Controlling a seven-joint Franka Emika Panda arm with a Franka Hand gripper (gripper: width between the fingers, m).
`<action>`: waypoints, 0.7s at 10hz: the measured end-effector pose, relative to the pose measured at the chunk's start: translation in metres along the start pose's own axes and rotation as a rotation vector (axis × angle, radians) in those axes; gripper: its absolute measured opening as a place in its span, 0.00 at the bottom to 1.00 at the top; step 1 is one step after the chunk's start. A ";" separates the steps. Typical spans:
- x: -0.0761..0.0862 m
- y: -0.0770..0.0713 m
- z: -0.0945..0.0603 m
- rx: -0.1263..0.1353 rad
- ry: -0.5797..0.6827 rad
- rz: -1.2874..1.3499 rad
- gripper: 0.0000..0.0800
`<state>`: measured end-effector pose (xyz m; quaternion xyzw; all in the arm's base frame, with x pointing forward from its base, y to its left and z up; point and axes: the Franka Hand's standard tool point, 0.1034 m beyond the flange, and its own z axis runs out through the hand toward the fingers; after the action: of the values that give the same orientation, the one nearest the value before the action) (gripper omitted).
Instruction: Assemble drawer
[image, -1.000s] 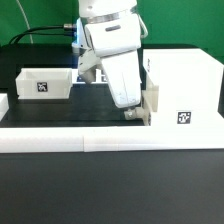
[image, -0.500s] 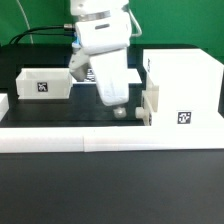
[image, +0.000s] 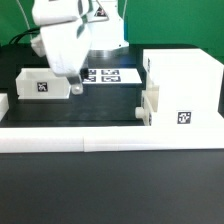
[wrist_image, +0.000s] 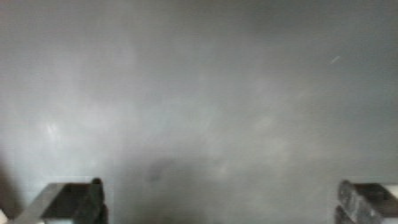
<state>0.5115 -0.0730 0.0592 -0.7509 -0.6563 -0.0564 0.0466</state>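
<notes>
The large white case (image: 185, 90) stands at the exterior view's right, with a tag on its front. One small tray (image: 150, 103) sits partly in the case, its knob (image: 135, 111) pointing left. The second small tray (image: 42, 83) with a tag stands at the left. My gripper (image: 75, 88) hangs at that tray's right end; I cannot tell if it touches. In the wrist view the gripper (wrist_image: 214, 205) is open, with the fingertips (wrist_image: 75, 203) far apart. Only blurred grey surface shows between them.
The marker board (image: 112, 75) lies at the back middle of the dark table. A long low white border rail (image: 110, 137) runs along the front. A small white piece (image: 3, 106) shows at the left edge.
The arm has swung left, from the tray at the case to the right end of the left tray. The tray at the case stays put.
</notes>
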 end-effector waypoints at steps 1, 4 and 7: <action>-0.009 -0.010 -0.004 -0.001 -0.008 0.015 0.81; -0.024 -0.021 -0.004 0.017 -0.010 0.045 0.81; -0.023 -0.022 -0.004 0.018 -0.010 0.196 0.81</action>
<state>0.4865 -0.0932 0.0594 -0.8113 -0.5805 -0.0420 0.0552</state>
